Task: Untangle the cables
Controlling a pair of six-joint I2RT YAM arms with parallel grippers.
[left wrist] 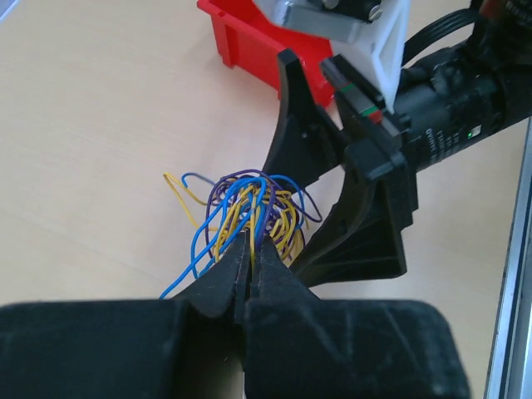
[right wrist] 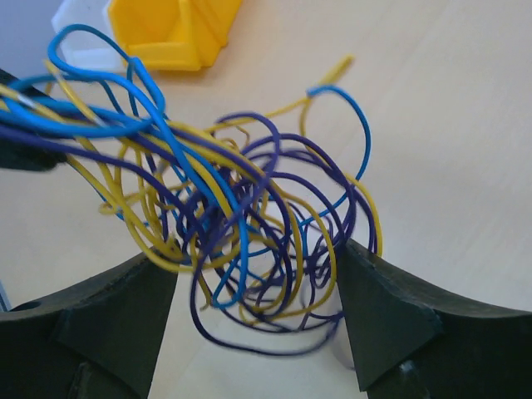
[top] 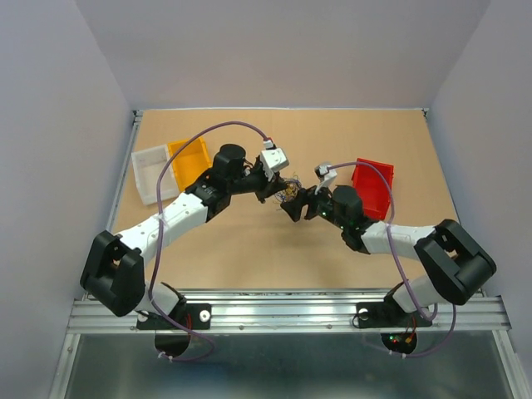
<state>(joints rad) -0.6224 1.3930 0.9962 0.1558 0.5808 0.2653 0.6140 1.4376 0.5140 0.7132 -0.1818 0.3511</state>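
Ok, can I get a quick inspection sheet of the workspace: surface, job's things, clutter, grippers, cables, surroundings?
Surface: tan tabletop, flat.
Job's things: wire tangle, thin blue, yellow and purple loops in one knotted bunch between the two grippers.
Clutter: red bin to the right; orange bin and white bin side by side to the left.
Grippers: left gripper shut on strands of the tangle; right gripper open, a finger on either side of the loops.
Cables: purple arm cables arch above both arms, apart from the tangle.
Surroundings: grey walls; metal rail at the near edge.
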